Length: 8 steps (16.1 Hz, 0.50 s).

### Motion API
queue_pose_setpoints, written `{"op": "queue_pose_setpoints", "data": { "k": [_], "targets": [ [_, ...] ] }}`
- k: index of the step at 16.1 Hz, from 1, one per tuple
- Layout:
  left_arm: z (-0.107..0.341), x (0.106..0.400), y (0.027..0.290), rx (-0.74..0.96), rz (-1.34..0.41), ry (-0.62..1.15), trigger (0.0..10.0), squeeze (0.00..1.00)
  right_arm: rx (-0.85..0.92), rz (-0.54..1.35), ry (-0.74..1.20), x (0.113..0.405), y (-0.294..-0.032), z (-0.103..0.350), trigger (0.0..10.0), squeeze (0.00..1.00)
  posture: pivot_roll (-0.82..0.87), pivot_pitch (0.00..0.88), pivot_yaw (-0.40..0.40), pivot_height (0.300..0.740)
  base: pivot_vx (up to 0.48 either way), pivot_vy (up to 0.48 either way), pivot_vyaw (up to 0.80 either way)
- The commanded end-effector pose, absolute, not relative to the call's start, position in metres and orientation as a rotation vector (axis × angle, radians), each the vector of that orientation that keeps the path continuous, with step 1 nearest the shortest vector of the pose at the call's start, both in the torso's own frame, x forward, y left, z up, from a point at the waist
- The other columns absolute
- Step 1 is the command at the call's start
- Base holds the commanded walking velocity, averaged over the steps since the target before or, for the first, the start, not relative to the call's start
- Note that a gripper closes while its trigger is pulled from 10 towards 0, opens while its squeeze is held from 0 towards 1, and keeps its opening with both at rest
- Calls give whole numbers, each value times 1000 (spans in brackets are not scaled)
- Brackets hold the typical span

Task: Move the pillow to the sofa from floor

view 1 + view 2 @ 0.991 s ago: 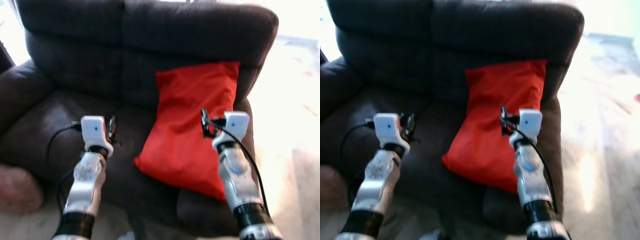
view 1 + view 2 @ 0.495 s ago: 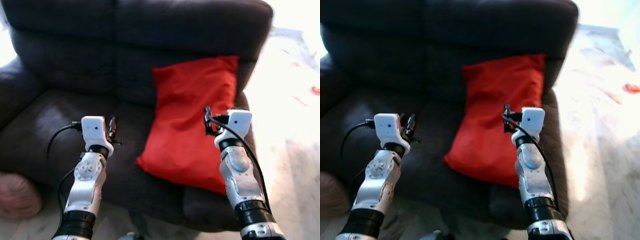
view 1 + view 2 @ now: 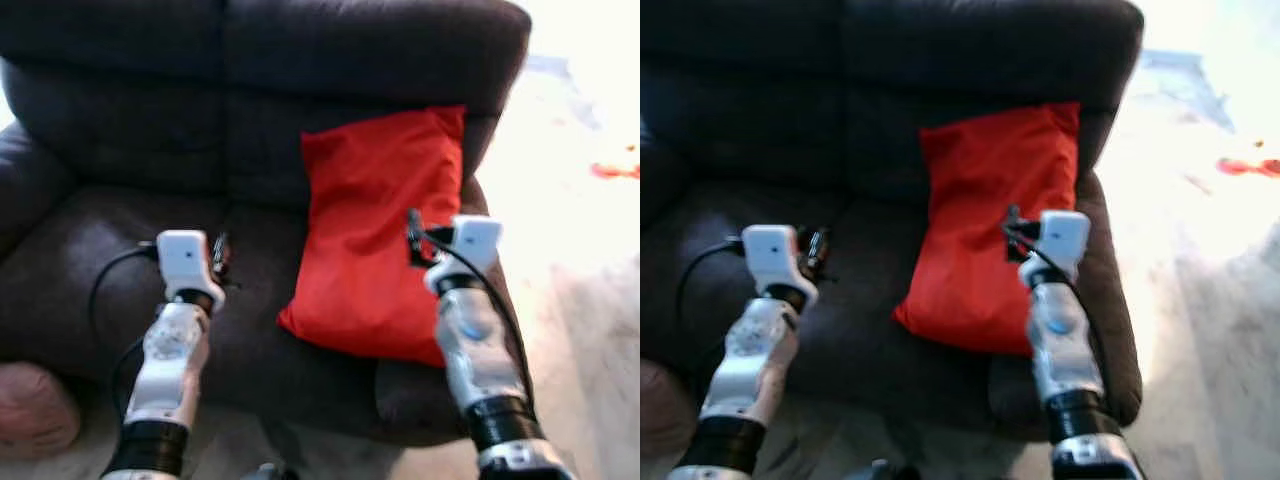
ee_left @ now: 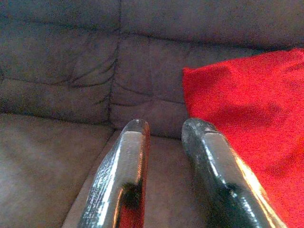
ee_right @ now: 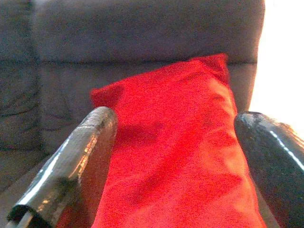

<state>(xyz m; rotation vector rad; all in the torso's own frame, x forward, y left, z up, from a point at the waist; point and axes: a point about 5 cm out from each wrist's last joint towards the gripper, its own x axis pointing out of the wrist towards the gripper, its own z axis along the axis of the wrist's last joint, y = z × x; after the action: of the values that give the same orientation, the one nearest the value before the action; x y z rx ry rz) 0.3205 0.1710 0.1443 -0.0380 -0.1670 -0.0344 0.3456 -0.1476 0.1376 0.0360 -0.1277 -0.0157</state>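
Observation:
The red pillow lies on the right seat of the dark grey sofa, its top leaning against the backrest. My right gripper hovers just in front of the pillow's right part, open, with its fingers spread wide and nothing between them. The left gripper hangs over the bare middle seat, left of the pillow. Its fingers stand close together with only a narrow gap, holding nothing.
The sofa's right armrest borders the pillow. Bright pale floor spreads to the right, with a small red thing on it. A pinkish round object sits on the floor at the lower left.
The whole picture has shifted a little, so the camera moved. The pillow stays where it lay on the sofa, and both arms have moved along with the camera.

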Motion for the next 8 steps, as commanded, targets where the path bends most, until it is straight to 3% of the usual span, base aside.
{"op": "queue_pose_setpoints", "data": {
  "k": [1,8],
  "targets": [
    [147,320,170,-45,-37,-174,10000,0,23,-24,-132,345,-150,139,10000,0,180,161,7,740,0,352,0],
    [151,321,170,-44,-41,-183,10000,0,19,-36,-134,346,-152,140,10000,0,182,161,8,740,0,349,0]
  ]
}}
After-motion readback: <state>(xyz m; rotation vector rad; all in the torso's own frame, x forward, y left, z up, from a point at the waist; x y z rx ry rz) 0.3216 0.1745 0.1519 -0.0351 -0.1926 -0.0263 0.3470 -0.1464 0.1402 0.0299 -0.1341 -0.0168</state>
